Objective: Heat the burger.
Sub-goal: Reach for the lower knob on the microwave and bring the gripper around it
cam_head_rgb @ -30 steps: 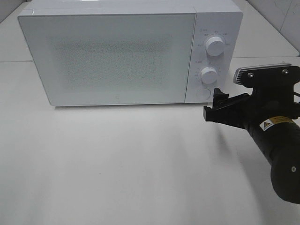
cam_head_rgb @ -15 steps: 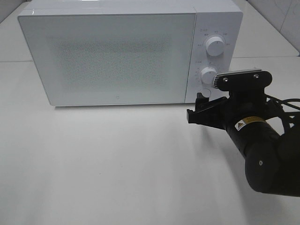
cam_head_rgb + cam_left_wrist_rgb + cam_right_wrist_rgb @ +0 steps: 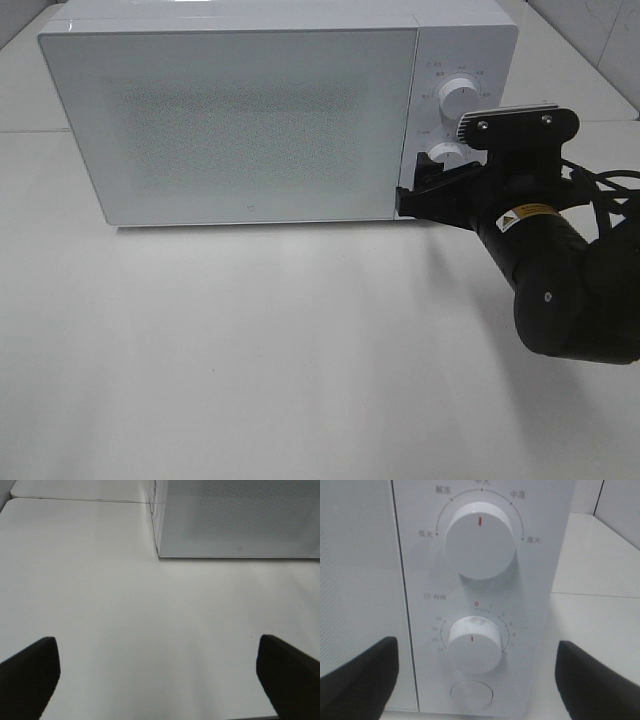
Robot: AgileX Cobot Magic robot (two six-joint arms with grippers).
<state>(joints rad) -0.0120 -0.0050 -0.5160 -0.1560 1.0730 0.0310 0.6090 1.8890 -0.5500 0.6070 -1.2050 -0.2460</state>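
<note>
Nearest me, the left gripper (image 3: 160, 675) hangs low over the white surface (image 3: 250, 380), fingers spread wide apart and holding nothing. Out at 3 o'clock from the middle of the surface, the right gripper (image 3: 418, 185) reaches toward 11 o'clock. Its fingers are likewise apart and empty, with the tips still short of the control panel of the microwave (image 3: 240, 110).

On that panel the timer dial (image 3: 474, 645) has its red mark at 12 o'clock, on zero. A round button (image 3: 472, 694) sits at its 6 o'clock, and the power dial (image 3: 480, 539) at its 12.

The door (image 3: 230, 60) is shut. The burger shows nowhere; I take it to be inside, behind the frosted panel, though I cannot confirm that.

Setting the time looks like the step in hand. Next, the right gripper needs to close squarely around the timer dial and turn it clockwise off zero.
</note>
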